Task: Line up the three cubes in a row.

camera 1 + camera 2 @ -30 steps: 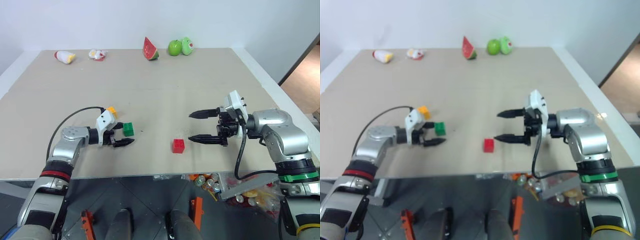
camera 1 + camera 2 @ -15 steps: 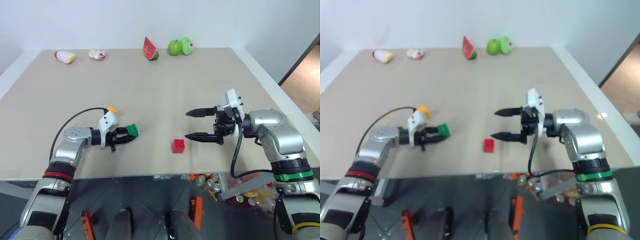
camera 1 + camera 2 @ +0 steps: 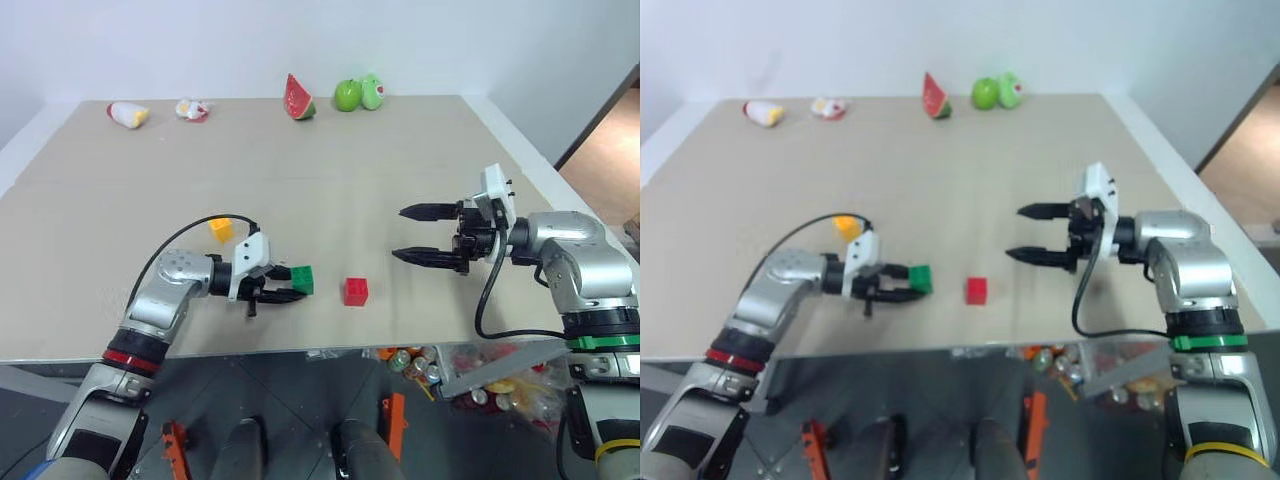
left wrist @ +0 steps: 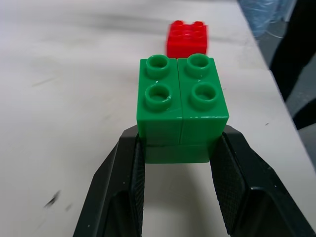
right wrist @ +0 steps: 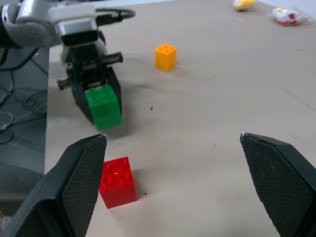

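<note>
My left gripper point(image 3: 292, 287) is shut on the green cube point(image 3: 302, 279), its fingers point(image 4: 126, 182) clamping the cube's two sides. The studded cube point(image 4: 181, 106) is held low over the table, a short gap to the left of the red cube point(image 3: 356, 291), which stands near the front edge. The yellow-orange cube point(image 3: 221, 229) sits on the table behind my left forearm. My right gripper point(image 3: 399, 232) hovers open and empty to the right of the red cube, pointing left. The right wrist view shows the red cube point(image 5: 117, 181), green cube point(image 5: 103, 106) and yellow-orange cube point(image 5: 165, 57).
Along the table's far edge lie a toy watermelon slice point(image 3: 299, 97), a green toy apple point(image 3: 348, 95) with another green toy beside it, and two small toys point(image 3: 128, 113) at the far left. A bin of packets point(image 3: 470, 375) sits below the front right edge.
My left gripper closed on the green cube and carried it rightward toward the red cube. My right gripper drew a little to the right, still open.
</note>
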### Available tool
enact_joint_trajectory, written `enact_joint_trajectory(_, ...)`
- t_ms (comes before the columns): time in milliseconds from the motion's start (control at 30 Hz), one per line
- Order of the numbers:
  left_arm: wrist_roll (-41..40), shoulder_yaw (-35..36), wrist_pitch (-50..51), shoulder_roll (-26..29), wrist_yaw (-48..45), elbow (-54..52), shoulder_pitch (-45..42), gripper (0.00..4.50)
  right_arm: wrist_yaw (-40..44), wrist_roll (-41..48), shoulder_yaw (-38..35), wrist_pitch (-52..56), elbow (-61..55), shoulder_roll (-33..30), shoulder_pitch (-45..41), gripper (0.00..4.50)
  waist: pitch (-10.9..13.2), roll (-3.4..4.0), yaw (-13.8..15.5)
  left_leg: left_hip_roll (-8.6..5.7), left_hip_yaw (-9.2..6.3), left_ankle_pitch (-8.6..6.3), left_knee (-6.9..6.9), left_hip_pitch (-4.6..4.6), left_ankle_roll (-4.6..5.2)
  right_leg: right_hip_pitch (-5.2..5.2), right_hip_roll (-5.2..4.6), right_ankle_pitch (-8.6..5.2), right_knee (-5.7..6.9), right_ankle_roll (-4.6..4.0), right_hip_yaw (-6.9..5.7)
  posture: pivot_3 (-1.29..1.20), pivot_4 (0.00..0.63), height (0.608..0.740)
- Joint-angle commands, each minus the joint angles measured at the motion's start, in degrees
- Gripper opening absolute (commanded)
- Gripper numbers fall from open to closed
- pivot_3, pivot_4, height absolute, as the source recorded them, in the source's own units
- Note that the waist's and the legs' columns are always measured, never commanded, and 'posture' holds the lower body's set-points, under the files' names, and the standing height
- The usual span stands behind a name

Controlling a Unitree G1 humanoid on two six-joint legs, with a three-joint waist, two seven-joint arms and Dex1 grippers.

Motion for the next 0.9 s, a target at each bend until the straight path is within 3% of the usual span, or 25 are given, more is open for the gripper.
enact_joint_trajectory(33, 0.13, -0.88, -1.03, -0.45, -1.10, 1.17, -2.28, 1.41, -1.09, 0.88, -2.29, 0.16, -1.42, -0.32, 0.92, 4.50, 0.00, 0.00, 0.03, 0.00, 0.00, 0.00, 0.00, 0.00, 0.00, 0.01, 0.00, 0.00, 0.00, 0.01, 0.00, 0.00, 0.150, 0.740)
enact_joint_trajectory(333, 2.93, -1.96, -6.54, -1.60, -0.89, 9.20, -3.58, 1.41, -2.98, 2.01, -3.79, 1.86, -4.81, -0.96, 3.32, 4.50, 0.00, 0.00, 0.02, 0.00, 0.12, 0.00, 0.03, 0.01, 0.02, -0.01, 0.00, 0.04, 0.00, 0.08, 0.16, 0.00, 0.150, 0.740)
enact_joint_trajectory(767, 2.10, -1.57, -4.86, -0.64, -1.30, 7.48, -0.98, 1.41, -3.03, 1.27, -2.85, 1.32, -3.41, -0.36, 1.66, 4.50, 0.00, 0.00, 0.02, 0.00, 0.14, 0.00, 0.03, 0.01, 0.02, -0.02, -0.01, 0.04, 0.00, 0.08, 0.18, 0.00, 0.150, 0.740)
enact_joint_trajectory(800, 1.81, -1.39, -4.34, -0.65, -1.26, 7.41, -0.79, 2.12, -3.01, 1.23, -2.81, 1.24, -3.33, -0.30, 1.53, 4.50, 0.00, 0.00, 0.02, 0.00, 0.14, 0.00, 0.03, 0.01, 0.02, -0.02, -0.01, 0.04, 0.00, 0.08, 0.18, 0.00, 0.150, 0.740)
enact_joint_trajectory(900, 1.77, -0.79, -4.34, -0.69, -0.19, 7.58, -0.45, 2.99, -2.95, 1.26, -2.76, 1.17, -3.27, -0.18, 1.27, 4.50, 0.00, 0.00, 0.03, 0.00, 0.13, 0.00, 0.02, 0.01, 0.02, -0.01, -0.01, 0.04, 0.00, 0.08, 0.17, 0.00, 0.150, 0.740)
